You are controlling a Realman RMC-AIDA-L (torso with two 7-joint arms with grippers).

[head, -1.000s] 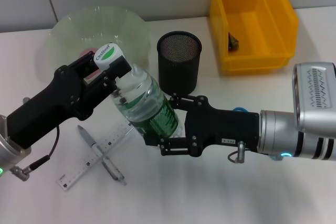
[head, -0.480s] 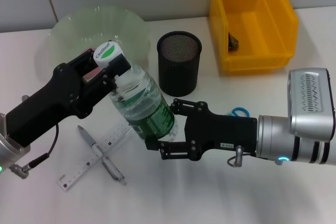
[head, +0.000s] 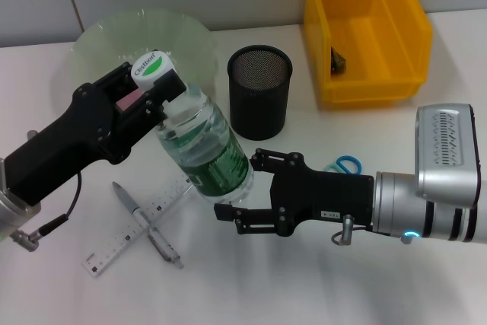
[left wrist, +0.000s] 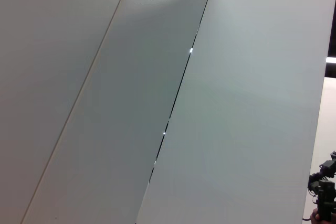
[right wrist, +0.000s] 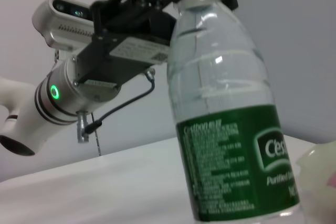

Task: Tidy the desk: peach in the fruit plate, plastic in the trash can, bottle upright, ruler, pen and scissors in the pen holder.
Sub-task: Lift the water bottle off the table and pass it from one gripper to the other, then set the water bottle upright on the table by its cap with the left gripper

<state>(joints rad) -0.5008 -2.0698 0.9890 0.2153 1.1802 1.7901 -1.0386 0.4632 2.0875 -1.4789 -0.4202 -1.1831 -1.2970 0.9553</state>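
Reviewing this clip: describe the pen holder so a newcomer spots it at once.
Start at the yellow bin at the back of the table. Just to its left, right of the green plate, stands the pen holder. It is the only black mesh cylinder, upright and open-topped, behind the bottle.

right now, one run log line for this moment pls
stage: standing bottle up | left gripper: shut on bottle neck | right gripper: open, beside bottle base | bottle: nearly upright | ruler, pen: on desk
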